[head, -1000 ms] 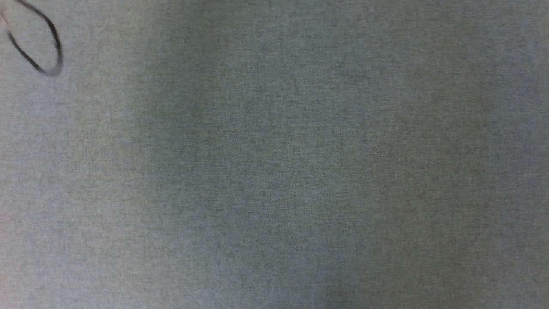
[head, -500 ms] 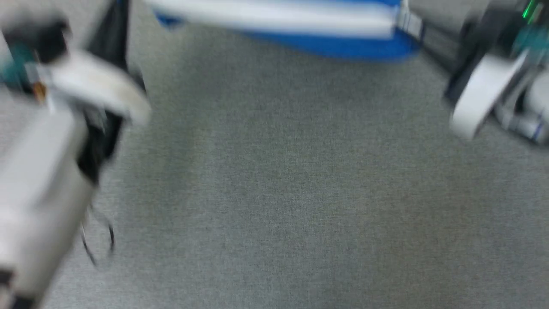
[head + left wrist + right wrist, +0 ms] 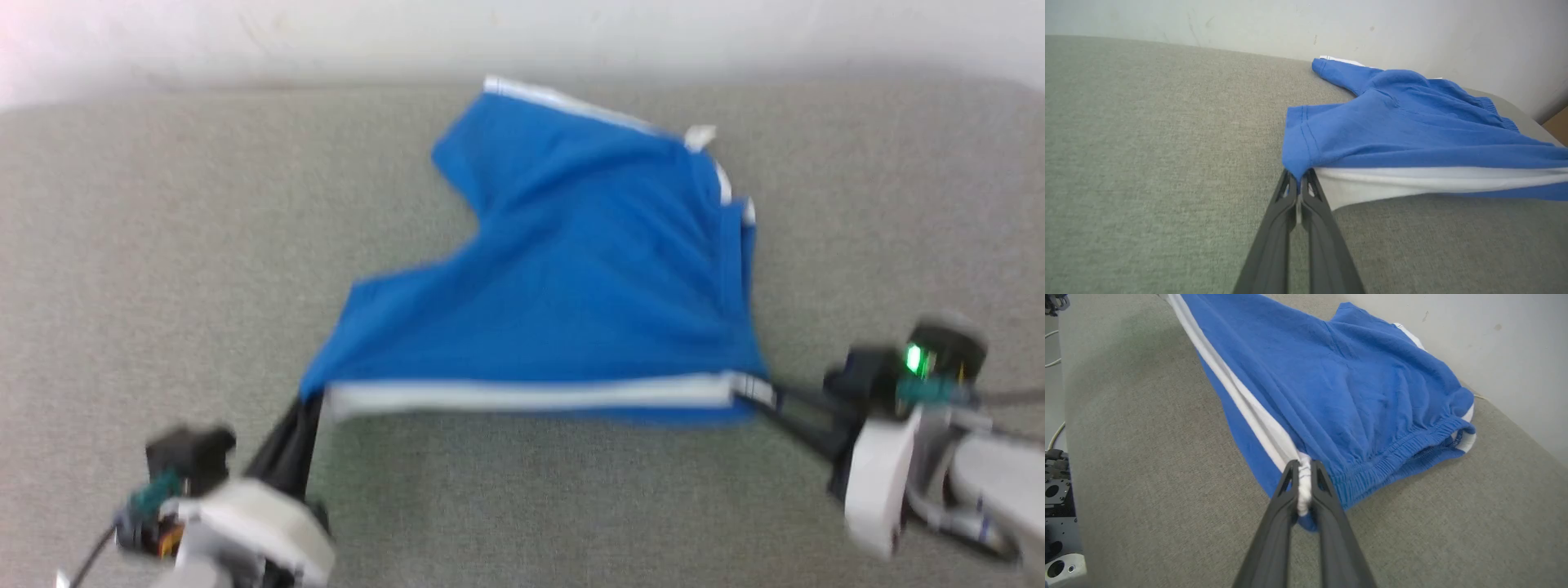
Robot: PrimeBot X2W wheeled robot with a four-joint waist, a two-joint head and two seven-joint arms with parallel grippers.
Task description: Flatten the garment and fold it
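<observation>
We see the garment [image 3: 571, 278], a pair of bright blue soft shorts, lying on a grey woven surface [image 3: 163, 245] just short of a pale wall [image 3: 245, 33] at 12 o'clock in the head view. A broad white stripe [image 3: 522, 396] runs along its near edge, drawn out almost straight and lifted a little off the surface. The rest of the cloth slopes away toward 12 o'clock in loose folds. In the right wrist view the gathered elastic waistband [image 3: 1404, 447] bunches toward 3 o'clock. In the left wrist view the leg hem [image 3: 1306, 130] shows two lines of stitching. A small white scrap [image 3: 700, 135] at the far edge, toward 1 o'clock, may be a label, though the head view is too blurred for us to be sure.

The left gripper [image 3: 309, 408] sits at 7 o'clock of the garment, its fingers pressed together on the hem corner where the stripe ends. The right gripper [image 3: 763, 396] sits at 4 o'clock, pinching the stripe's other end at the waistband. The garment spans between them.
</observation>
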